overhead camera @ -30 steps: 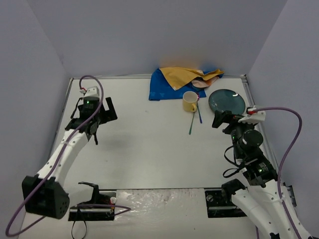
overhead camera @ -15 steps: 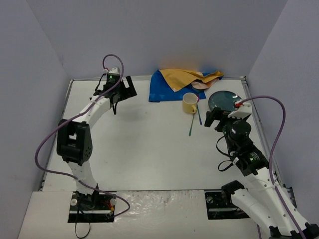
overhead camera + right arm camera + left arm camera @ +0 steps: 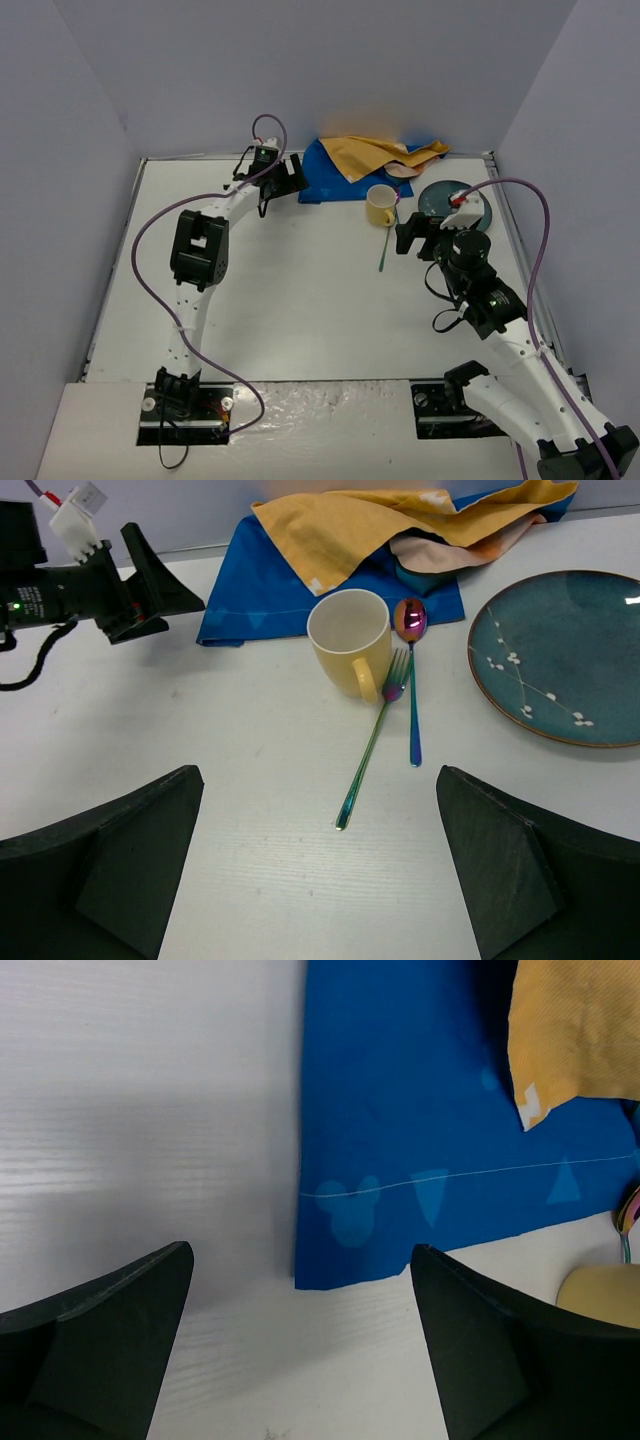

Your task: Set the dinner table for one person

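Note:
The white dinner table carries a blue cartoon-printed placemat at the back, with a yellow cloth crumpled on it. A yellow mug stands in front of the placemat. An iridescent fork and spoon lie beside the mug. A blue-green plate lies to their right. My left gripper is open and empty, over the placemat's near left corner. My right gripper is open and empty, just near the fork's handle.
A pink cloth lies under the yellow one. Grey walls close the back and both sides. A thin metal rim runs just right of the plate. The mug's edge shows at the lower right of the left wrist view.
My left arm has swung from the table's left side to the back, up to the placemat's left edge. My right gripper has moved left, from beside the plate to near the cutlery.

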Motion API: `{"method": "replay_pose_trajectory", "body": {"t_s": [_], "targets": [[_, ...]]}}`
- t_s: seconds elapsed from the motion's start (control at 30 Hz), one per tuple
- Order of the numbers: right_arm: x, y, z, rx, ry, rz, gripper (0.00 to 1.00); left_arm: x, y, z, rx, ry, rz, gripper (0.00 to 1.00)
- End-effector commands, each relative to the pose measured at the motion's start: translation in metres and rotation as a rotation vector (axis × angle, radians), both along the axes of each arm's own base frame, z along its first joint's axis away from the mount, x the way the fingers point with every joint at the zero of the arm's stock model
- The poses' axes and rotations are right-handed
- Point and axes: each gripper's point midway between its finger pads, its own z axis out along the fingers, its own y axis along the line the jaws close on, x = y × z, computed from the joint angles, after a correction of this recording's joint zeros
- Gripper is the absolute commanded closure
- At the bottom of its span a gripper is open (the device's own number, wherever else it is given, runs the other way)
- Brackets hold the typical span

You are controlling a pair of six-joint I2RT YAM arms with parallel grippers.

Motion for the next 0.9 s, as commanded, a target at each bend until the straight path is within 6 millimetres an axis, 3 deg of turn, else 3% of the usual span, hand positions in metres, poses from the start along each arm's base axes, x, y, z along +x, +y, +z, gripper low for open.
{"method": "replay_pose_trajectory", "body": {"t_s": [0.0, 0.13, 0.37, 0.43, 0.53, 0.63, 0.73, 0.8, 0.87], "targets": [[0.006, 0.011, 0.033, 0.059, -0.104, 0.037, 0.00, 0.018, -0.029, 0.051, -0.066, -0.123, -0.054, 0.16], [0.005, 0.011, 0.034, 0.064, -0.108, 0.039, 0.00, 0.012, -0.045, 0.028, -0.063, -0.083, -0.078, 0.22], [0.000, 0.011, 0.034, 0.078, -0.113, 0.042, 0.00, 0.006, -0.055, 0.006, -0.049, -0.053, -0.079, 0.38], [-0.001, 0.010, 0.035, 0.080, -0.118, 0.044, 0.00, 0.007, -0.053, 0.001, -0.040, -0.044, -0.072, 0.51], [-0.003, 0.009, 0.036, 0.078, -0.122, 0.047, 0.00, 0.012, -0.042, 0.005, 0.000, -0.061, -0.048, 0.83], [-0.005, 0.007, 0.038, 0.079, -0.129, 0.037, 0.00, 0.017, -0.024, 0.036, 0.053, -0.105, -0.031, 1.00], [-0.004, 0.005, 0.040, 0.072, -0.133, 0.029, 0.00, 0.017, 0.011, 0.088, 0.143, -0.144, 0.000, 1.00], [-0.005, 0.010, 0.044, 0.071, -0.139, 0.057, 0.00, 0.016, 0.041, 0.164, 0.188, -0.244, 0.032, 1.00], [-0.002, 0.015, 0.043, 0.068, -0.128, 0.077, 0.00, -0.001, 0.064, 0.216, 0.233, -0.294, 0.058, 1.00]]}}
